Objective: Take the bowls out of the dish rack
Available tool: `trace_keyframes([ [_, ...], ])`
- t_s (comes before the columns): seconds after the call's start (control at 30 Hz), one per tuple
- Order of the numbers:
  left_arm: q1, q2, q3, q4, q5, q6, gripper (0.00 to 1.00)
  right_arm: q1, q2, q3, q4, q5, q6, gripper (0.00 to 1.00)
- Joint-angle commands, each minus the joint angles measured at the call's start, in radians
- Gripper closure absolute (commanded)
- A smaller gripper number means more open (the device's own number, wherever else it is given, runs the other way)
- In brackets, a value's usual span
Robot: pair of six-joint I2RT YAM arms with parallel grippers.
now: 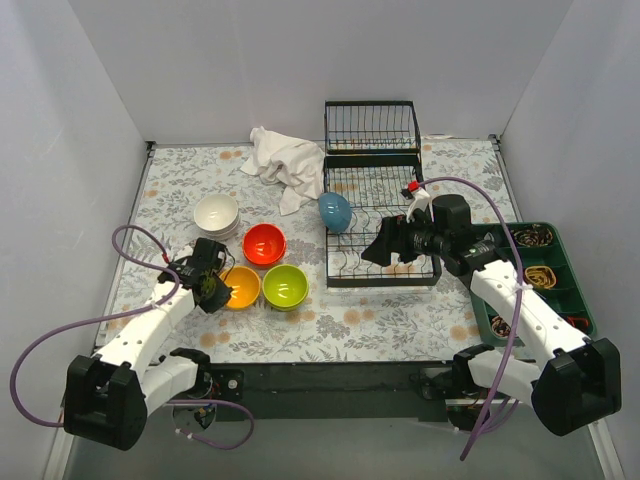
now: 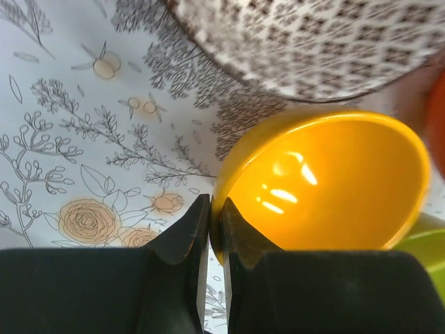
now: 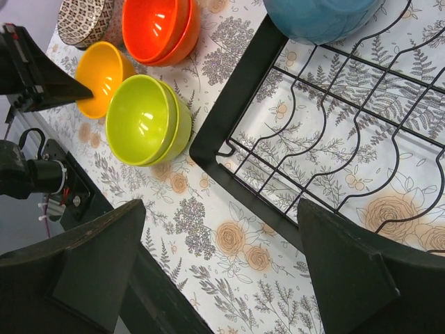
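The black wire dish rack [image 1: 375, 215] stands mid-table, and its frame also shows in the right wrist view [image 3: 236, 90]. A blue bowl [image 1: 335, 211] leans in the rack's left side [image 3: 320, 17]. My left gripper [image 1: 213, 288] is shut on the near rim of a yellow bowl [image 2: 327, 188], one finger inside and one outside [image 2: 215, 223]. The yellow bowl [image 1: 243, 288] sits low at the table beside a green bowl [image 1: 285, 287], a red bowl [image 1: 265, 244] and a white patterned bowl [image 1: 217, 214]. My right gripper [image 1: 380, 248] is open and empty above the rack's front left corner [image 3: 221, 209].
A crumpled white cloth [image 1: 285, 165] lies left of the rack's raised basket. A green compartment tray [image 1: 545, 275] with small items sits at the right edge under my right arm. White walls enclose the table on three sides.
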Motion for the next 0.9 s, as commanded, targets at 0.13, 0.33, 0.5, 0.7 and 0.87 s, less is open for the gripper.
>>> trace_keyframes([
  [0.13, 0.006, 0.024, -0.052, 0.131, 0.029, -0.049, 0.94, 0.005, 0.012, 0.026, 0.057, 0.029, -0.054, 0.01],
  [0.33, 0.007, 0.001, -0.045, 0.113, 0.033, -0.049, 0.57, 0.032, 0.069, 0.061, 0.120, 0.105, -0.060, 0.01],
  [0.5, 0.006, -0.069, -0.011, 0.064, 0.027, -0.049, 0.37, 0.126, 0.188, 0.147, 0.160, 0.254, -0.109, 0.01],
  [0.7, 0.006, -0.146, 0.082, -0.016, 0.024, -0.029, 0.07, 0.238, 0.388, 0.317, 0.165, 0.521, -0.187, 0.01],
  [0.87, 0.006, -0.186, 0.156, -0.030, 0.029, 0.053, 0.02, 0.292, 0.559, 0.466, 0.134, 0.699, -0.206, 0.01],
])
